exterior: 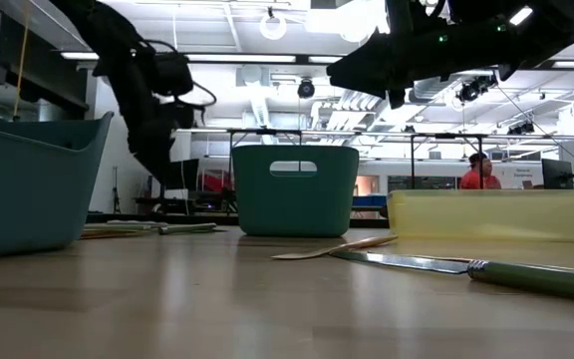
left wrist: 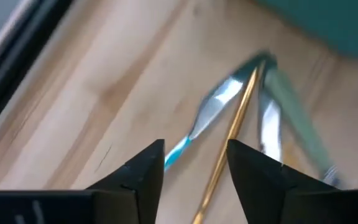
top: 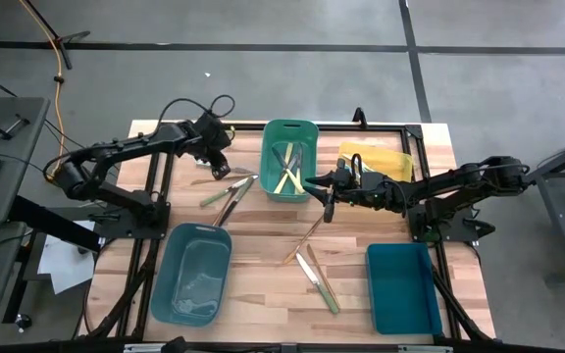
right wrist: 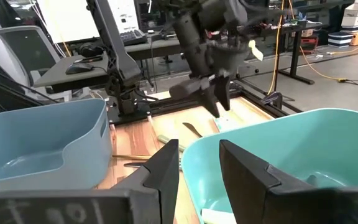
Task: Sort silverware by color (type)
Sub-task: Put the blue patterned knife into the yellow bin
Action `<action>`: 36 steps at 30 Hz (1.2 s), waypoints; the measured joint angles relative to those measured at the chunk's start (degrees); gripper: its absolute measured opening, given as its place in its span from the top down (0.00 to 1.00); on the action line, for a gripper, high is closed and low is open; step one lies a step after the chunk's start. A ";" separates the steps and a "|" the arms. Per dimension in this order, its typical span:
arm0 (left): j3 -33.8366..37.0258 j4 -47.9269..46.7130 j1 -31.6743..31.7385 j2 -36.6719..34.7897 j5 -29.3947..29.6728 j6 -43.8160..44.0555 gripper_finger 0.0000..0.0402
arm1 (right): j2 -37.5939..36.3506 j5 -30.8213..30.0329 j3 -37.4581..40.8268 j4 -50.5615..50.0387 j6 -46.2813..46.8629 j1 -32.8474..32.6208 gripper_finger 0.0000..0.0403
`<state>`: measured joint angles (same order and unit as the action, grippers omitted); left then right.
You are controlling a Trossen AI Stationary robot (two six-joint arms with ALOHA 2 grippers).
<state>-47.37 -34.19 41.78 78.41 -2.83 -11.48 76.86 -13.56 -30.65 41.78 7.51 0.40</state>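
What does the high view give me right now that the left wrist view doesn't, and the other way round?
Only the high view shows the four bins, including the green bin holding pale-handled pieces, the scattered silverware near the table's middle, and the right claw by the green bin's rim, empty. Only the left wrist view shows the left claw open and empty above a thin gold-coloured utensil. Both show the cluster of utensils under the left arm, on the wooden table.

A robotics lab: a wooden counter (top: 263,245) on taped concrete floor (top: 263,25), desks with keyboards (right wrist: 132,35), ceiling striplights (exterior: 297,25).
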 joint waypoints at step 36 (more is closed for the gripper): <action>-0.09 -2.04 -0.37 16.94 11.14 -27.62 0.92 | 0.00 0.00 0.00 -0.24 0.00 -0.01 0.72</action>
<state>-47.46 -36.23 41.41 95.35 8.31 -39.11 76.86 -13.56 -30.65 41.54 7.50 0.39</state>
